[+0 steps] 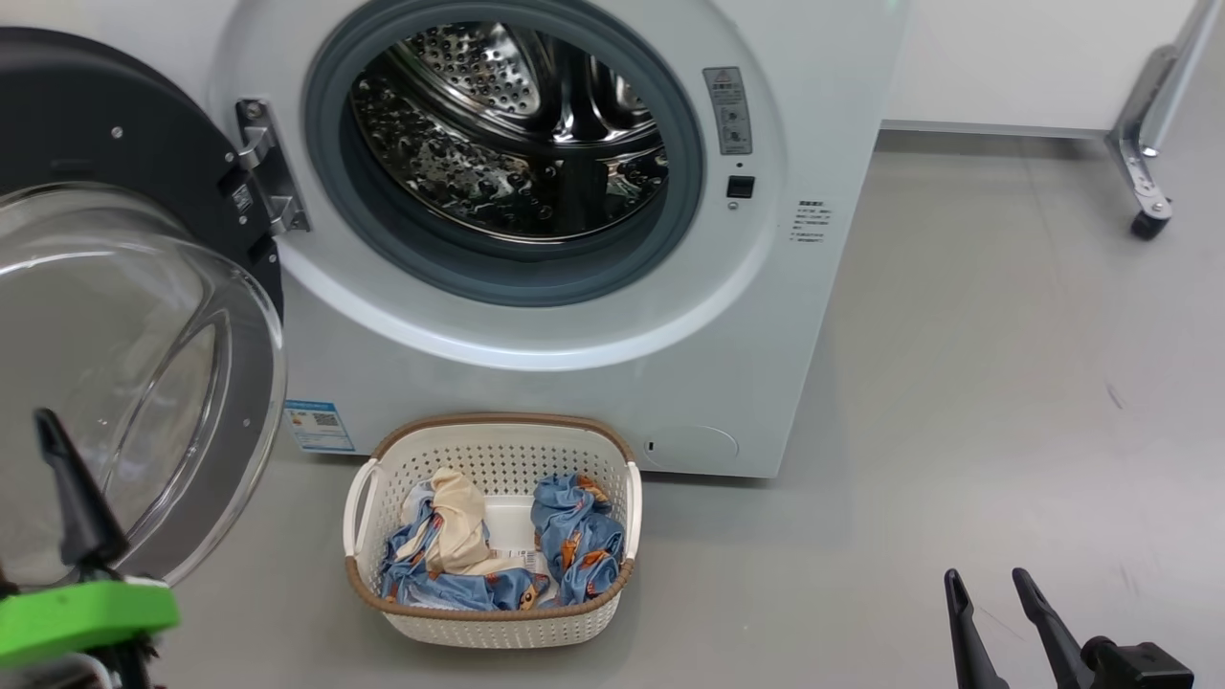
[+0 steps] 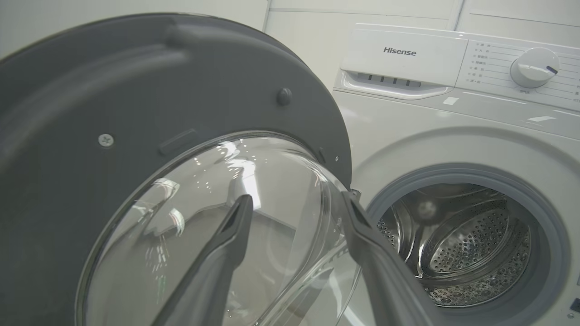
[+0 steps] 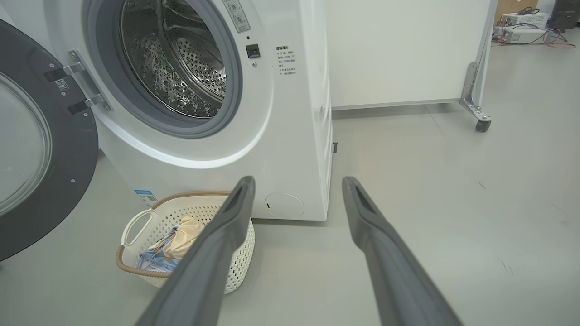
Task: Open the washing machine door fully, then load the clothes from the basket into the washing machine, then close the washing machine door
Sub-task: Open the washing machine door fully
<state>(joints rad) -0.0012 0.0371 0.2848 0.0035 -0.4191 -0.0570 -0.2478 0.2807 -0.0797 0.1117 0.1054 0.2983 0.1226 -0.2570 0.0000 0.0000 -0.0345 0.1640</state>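
Lab, wheeled partition (image 3: 398,54), cabled equipment (image 3: 521,20)

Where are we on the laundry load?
Done: washing machine door stands wide open. In hand: nothing; left fingers open by the door, right fingers open over the floor. To do: clothes lie in the basket, drum empty; load them, close the door.

You had the washing machine (image 1: 593,383) standing on the floor (image 1: 957,383) ahead of you, with its drum (image 1: 507,144) facing you. The washing machine door (image 1: 124,124) stood out to the left of the opening, hinged beside it. The basket (image 1: 498,627) sat on the floor just before the machine, below the opening, with the clothes (image 1: 574,536) in it. Your left gripper (image 2: 297,199) was low at left, before the door's window. Your right gripper (image 1: 986,574) was low at right over the floor, well apart from the basket.
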